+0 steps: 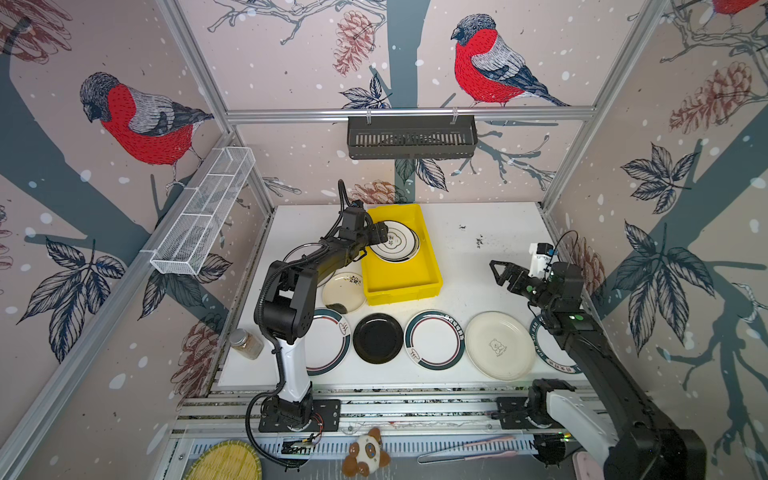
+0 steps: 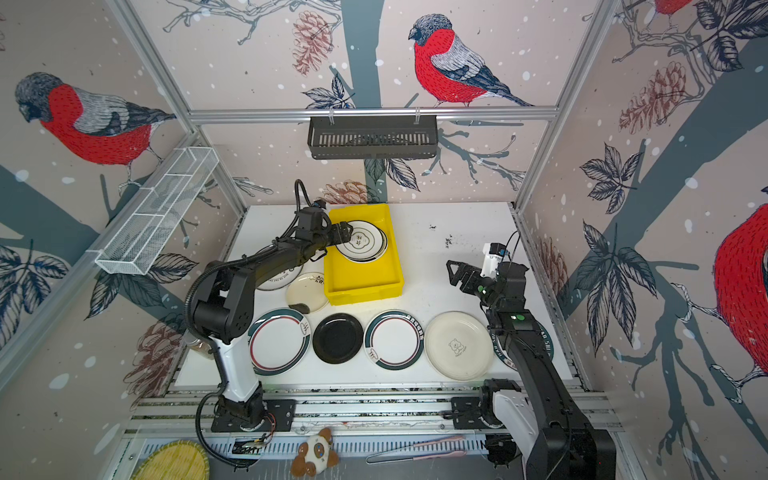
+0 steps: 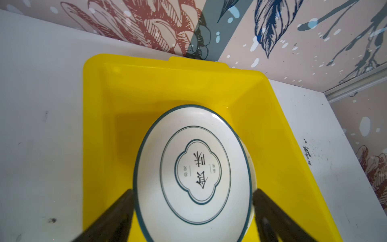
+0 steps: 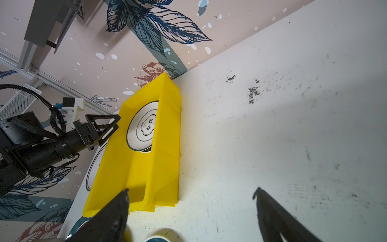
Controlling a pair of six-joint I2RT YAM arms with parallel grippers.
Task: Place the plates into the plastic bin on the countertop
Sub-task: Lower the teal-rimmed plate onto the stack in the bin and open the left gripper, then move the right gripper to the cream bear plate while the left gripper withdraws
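Bright, even light; wide-angle stretch.
A soft shadow is thrown inside the yellow bin [image 3: 98, 146] beside the plate [image 3: 159, 188]; the black fingers [image 3: 113, 220] are blurred in both wrist views; both top views are rendered reasonably sharp.

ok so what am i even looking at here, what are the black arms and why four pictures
Two robot arms stand at the front of a white countertop, each ending in a two-finger gripper. Two pictures look down on the whole scene from overhead. The other two come from cameras on the arms' wrists. The left gripper hovers open at the yellow plastic bin, where a white plate with teal lines lies on top of another. The right gripper is open and holds nothing. More plates wait on the countertop, among them a black plate and a cream bear plate.
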